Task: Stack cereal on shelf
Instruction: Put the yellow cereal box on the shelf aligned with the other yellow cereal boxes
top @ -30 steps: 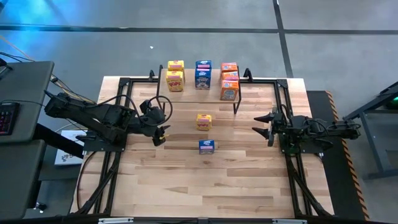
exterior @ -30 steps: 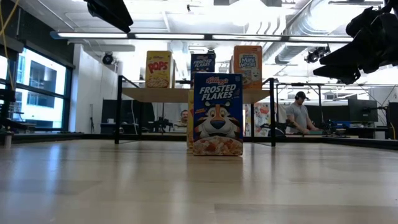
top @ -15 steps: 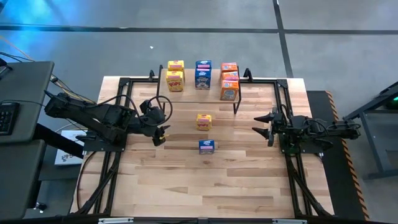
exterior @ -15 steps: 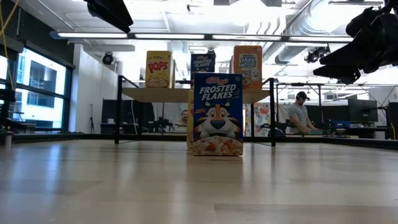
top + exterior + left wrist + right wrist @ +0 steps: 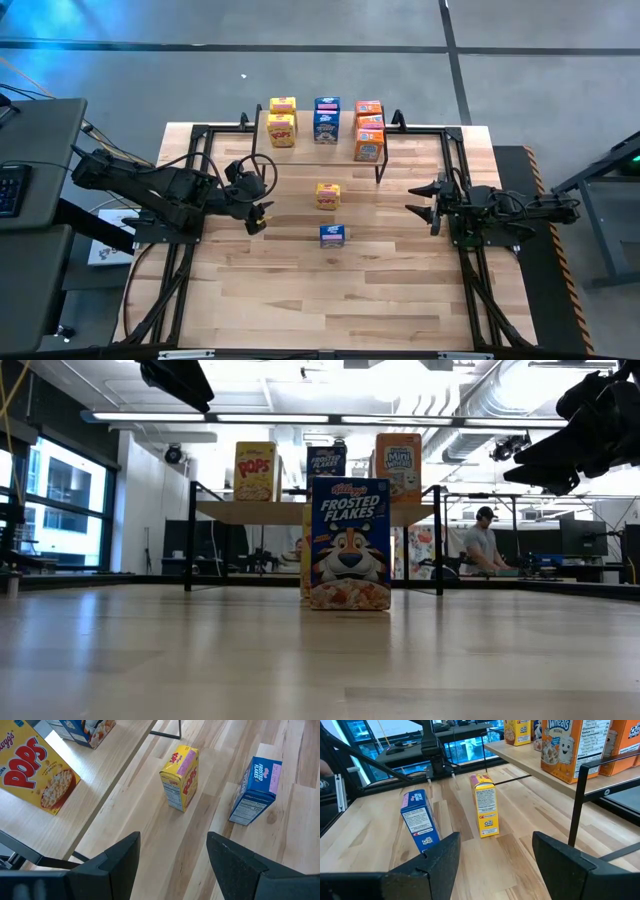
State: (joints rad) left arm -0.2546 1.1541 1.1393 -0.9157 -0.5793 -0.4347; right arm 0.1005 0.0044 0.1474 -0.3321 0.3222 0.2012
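Note:
Two cereal boxes stand upright on the tabletop: a yellow one (image 5: 328,195) (image 5: 180,777) and, nearer the front, a blue one (image 5: 333,235) (image 5: 255,790) (image 5: 350,540). The shelf (image 5: 305,135) stands at the far edge and carries two yellow (image 5: 281,128), two blue (image 5: 326,125) and three orange boxes (image 5: 369,145). My left gripper (image 5: 258,215) (image 5: 172,865) hangs open to the left of the two loose boxes. My right gripper (image 5: 425,205) (image 5: 495,865) is open to their right, pointing level at them. Both grippers hold nothing.
Black frame rails (image 5: 195,180) run along the table's left, right and far sides. The shelf's thin black legs (image 5: 378,170) reach down to the table. Bare wood (image 5: 330,300) lies in front of the loose boxes. A person (image 5: 485,545) stands far off in the room.

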